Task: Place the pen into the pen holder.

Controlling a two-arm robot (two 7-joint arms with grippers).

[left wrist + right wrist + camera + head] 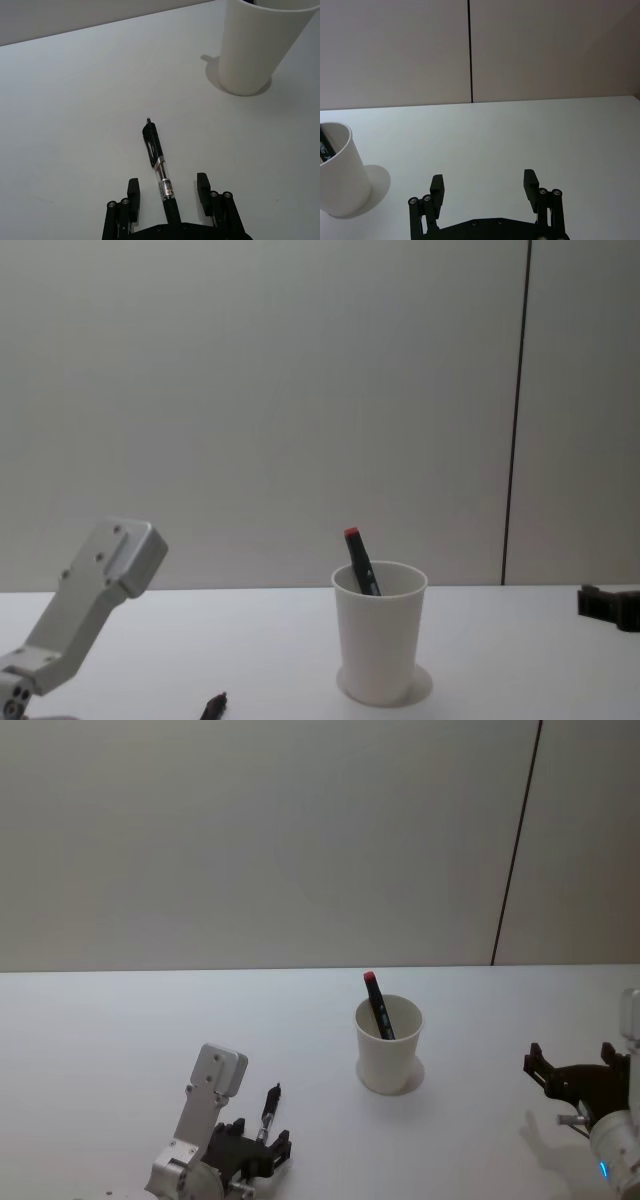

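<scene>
Near the table's (120, 1040) left front, the left gripper (167, 186) rests with fingers apart on either side of a black pen (159, 165), as the wrist view shows. From above, a red-capped pen (377, 1008) leans inside the white paper cup (388, 1055). The right gripper (484, 182) sits to the cup's right, fingers spread and holding nothing.

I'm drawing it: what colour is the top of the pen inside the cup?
Red, on the dark pen in the cup; clearest in the head view.

1. Pen holder (389, 1042): plain white, no pattern.
2. Pen in holder (378, 1008): black, red tip.
3. Loose pen (160, 167): black, with a clear mid-barrel carrying a white printed label.
4. Left hand (167, 187) and right hand (483, 182): black.
5. Desk (100, 1050): white.
</scene>
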